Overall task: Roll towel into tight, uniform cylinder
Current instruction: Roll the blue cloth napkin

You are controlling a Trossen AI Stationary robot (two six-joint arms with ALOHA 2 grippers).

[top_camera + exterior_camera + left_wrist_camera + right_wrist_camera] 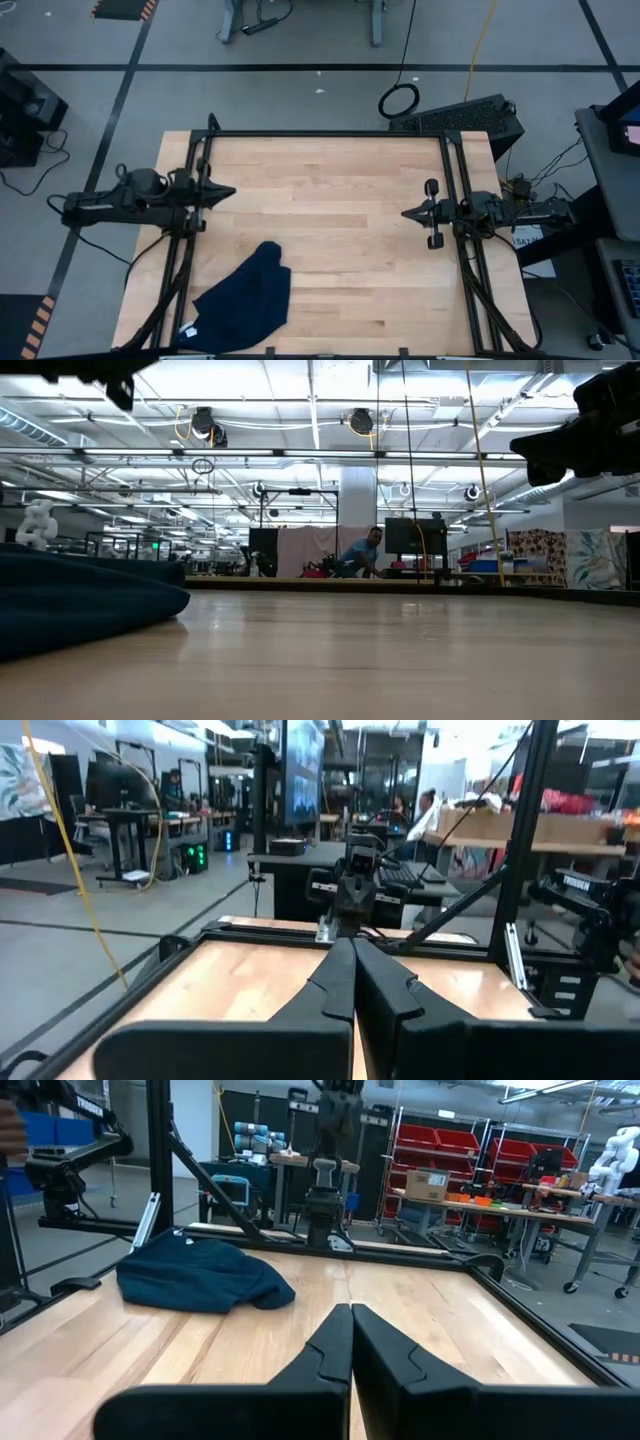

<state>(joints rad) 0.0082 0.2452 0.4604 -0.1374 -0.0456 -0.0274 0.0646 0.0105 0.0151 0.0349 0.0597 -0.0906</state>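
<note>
I see the soft, crumpled navy blue cloth towel (245,305) on the pale wooden tabletop (340,200); left end effector (228,191) and right end effector (408,213) both closed, empty.

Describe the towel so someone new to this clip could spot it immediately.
Start at the wooden table between the two arms. Near its front edge, on the left arm's side, lies the towel: a crumpled dark navy cloth with a small white tag, the only loose item there.

One towel (245,300) lies on one wooden table (340,190); two arms reach over it, each with one gripper, the left gripper (228,192) and the right gripper (408,214); one small white tag (189,329) shows on the towel.
</note>
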